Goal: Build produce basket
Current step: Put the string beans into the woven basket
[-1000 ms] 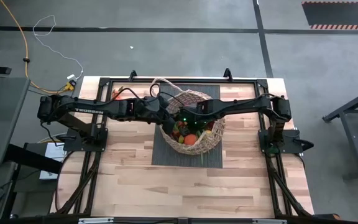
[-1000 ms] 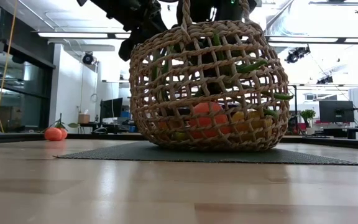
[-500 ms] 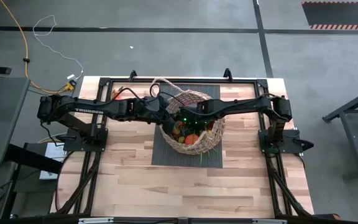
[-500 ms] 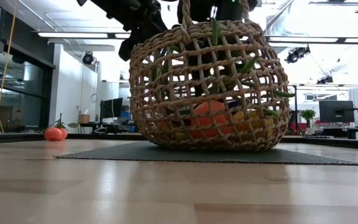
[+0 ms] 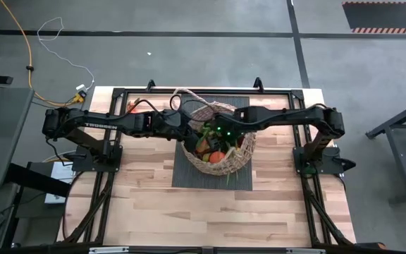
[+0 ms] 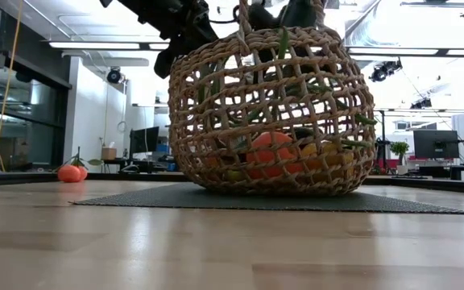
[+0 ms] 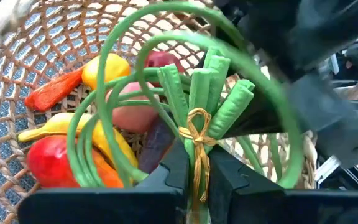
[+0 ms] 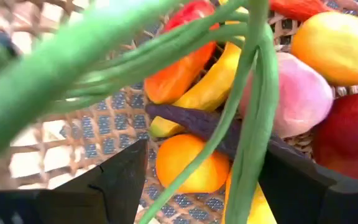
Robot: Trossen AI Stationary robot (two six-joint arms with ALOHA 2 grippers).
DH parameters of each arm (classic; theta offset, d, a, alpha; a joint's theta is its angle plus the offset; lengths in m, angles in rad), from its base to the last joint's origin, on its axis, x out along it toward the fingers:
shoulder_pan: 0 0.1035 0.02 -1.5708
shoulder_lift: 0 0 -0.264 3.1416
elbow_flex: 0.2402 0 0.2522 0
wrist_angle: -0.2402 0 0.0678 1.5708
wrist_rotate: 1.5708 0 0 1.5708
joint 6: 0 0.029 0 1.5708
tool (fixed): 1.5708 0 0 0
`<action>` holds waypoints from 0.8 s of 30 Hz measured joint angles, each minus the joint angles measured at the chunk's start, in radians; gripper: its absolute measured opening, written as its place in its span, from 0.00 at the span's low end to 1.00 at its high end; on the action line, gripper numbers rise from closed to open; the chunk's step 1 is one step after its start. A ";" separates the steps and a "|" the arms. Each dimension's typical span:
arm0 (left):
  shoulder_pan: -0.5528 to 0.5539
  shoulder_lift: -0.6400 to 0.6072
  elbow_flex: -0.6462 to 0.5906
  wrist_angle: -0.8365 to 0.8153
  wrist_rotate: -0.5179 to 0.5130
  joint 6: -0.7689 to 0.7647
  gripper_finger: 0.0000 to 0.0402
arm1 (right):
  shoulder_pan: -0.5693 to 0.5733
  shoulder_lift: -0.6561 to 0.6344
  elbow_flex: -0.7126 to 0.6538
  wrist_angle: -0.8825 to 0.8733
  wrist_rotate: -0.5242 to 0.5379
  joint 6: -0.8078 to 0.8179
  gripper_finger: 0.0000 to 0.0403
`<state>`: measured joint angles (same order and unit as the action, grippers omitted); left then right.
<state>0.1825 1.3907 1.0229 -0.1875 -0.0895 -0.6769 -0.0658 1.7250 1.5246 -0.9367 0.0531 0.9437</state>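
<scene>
The tan wicker basket [image 5: 224,156] [image 6: 271,113] stands on a dark mat. It holds a banana [image 7: 98,134], an orange [image 8: 188,163], a pink fruit [image 8: 294,93], an eggplant [image 8: 191,119] and other produce. My left gripper [image 7: 197,183] reaches in over the left rim [image 5: 189,134] and is shut on a bundle of green bean stalks [image 7: 194,93]. My right gripper [image 8: 210,199] hangs open above the basket's middle [image 5: 217,132]. Loose stalk ends [image 8: 250,124] pass between its fingers; I see no touch. My left gripper pinches the bean stalk bundle between its two fingers, just below the gold tie [image 7: 196,134] near the cut ends. The fingers come slanting down from the table's left. The long stalks curve out of the hold in loops over the produce in the basket.
The mat [image 5: 189,176] lies at the table's far middle. An orange fruit with a leaf [image 6: 71,172] [image 5: 138,108] lies on the table at the far left. The near half of the wooden table [image 5: 210,212] carries nothing. Black frame rails [image 5: 104,162] run along both sides.
My right gripper has risen out of the basket. The bean stalks that lay bent across the inside of the basket have sprung up, their ends now standing above the rim. The basket has stayed in place.
</scene>
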 joint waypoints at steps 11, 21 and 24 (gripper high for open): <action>0.000 0.000 0.000 0.000 0.000 0.000 0.04 | 0.004 -0.012 -0.002 0.092 -0.142 -0.034 0.68; 0.007 0.000 0.000 0.001 0.002 0.000 0.04 | 0.008 -0.013 -0.002 0.041 -0.024 -0.031 0.68; 0.007 0.000 0.000 0.001 0.002 0.000 0.04 | 0.009 -0.015 -0.002 0.039 -0.001 -0.047 0.68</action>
<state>0.1894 1.3907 1.0229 -0.1867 -0.0875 -0.6769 -0.0566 1.7100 1.5230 -0.8981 0.0517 0.8966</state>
